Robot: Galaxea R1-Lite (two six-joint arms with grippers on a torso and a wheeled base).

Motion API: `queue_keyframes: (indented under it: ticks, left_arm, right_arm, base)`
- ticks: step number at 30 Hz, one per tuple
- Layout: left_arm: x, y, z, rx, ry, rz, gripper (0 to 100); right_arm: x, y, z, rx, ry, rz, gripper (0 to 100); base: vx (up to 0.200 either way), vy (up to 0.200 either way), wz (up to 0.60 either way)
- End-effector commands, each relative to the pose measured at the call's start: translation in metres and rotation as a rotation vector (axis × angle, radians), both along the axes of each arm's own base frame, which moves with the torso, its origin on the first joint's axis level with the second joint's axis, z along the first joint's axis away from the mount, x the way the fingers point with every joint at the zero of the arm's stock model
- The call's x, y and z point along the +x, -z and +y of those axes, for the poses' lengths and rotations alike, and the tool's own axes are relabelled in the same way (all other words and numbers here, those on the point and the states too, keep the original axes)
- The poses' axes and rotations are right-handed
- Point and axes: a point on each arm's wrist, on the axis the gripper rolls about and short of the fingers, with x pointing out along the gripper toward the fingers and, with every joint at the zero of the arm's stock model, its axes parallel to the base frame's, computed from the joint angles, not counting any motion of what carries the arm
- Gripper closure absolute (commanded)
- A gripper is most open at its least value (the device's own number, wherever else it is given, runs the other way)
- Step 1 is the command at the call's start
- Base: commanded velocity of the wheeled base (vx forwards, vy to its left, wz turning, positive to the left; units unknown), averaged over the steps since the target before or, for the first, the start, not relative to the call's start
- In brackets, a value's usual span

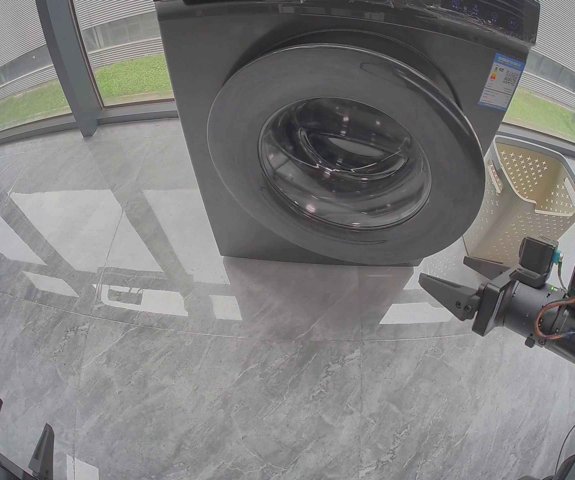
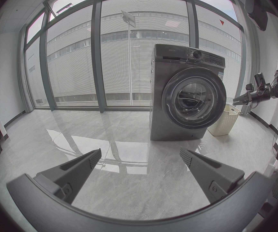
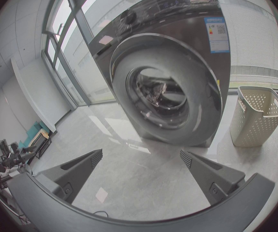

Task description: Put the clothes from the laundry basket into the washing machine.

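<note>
Glossy grey marble-tiled floor; floor-to-ceiling glass windows in dark grey frames; green lawn beyond the glass.

The left gripper is held low over the grey tiled floor, its fingers spread wide with nothing between them. Farther off, a grey front-loading washing machine is seen before tall windows, its round door slightly ajar. A cream laundry basket is set just right of it, and the right gripper is raised near the basket.
</note>
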Motion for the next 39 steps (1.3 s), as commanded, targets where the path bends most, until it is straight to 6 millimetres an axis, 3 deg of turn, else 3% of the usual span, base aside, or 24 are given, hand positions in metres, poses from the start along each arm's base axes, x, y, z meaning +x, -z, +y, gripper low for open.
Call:
queue_keyframes:
  ticks: [1, 6, 35, 39]
  left_arm:
    - [0.000, 0.005, 0.000, 0.002, 0.000, 0.003, 0]
    - [0.000, 0.005, 0.000, 0.002, 0.000, 0.003, 0]
    - [0.000, 0.005, 0.000, -0.001, 0.000, 0.004, 0]
    - [0.000, 0.005, 0.000, -0.001, 0.000, 0.003, 0]
  right_arm:
    - [0.014, 0.007, 0.010, 0.002, -0.002, 0.006, 0]
    - [0.025, 0.001, 0.016, 0.049, 0.002, -0.071, 0]
    - [0.038, -0.044, 0.018, 0.160, 0.057, -0.219, 0]
    - [0.038, -0.046, 0.017, 0.162, 0.091, -0.227, 0]
  base:
    - [0.000, 0.000, 0.00]
    - [0.120, 0.000, 0.00]
    - [0.200, 0.000, 0.00]
    - [0.000, 0.000, 0.00]
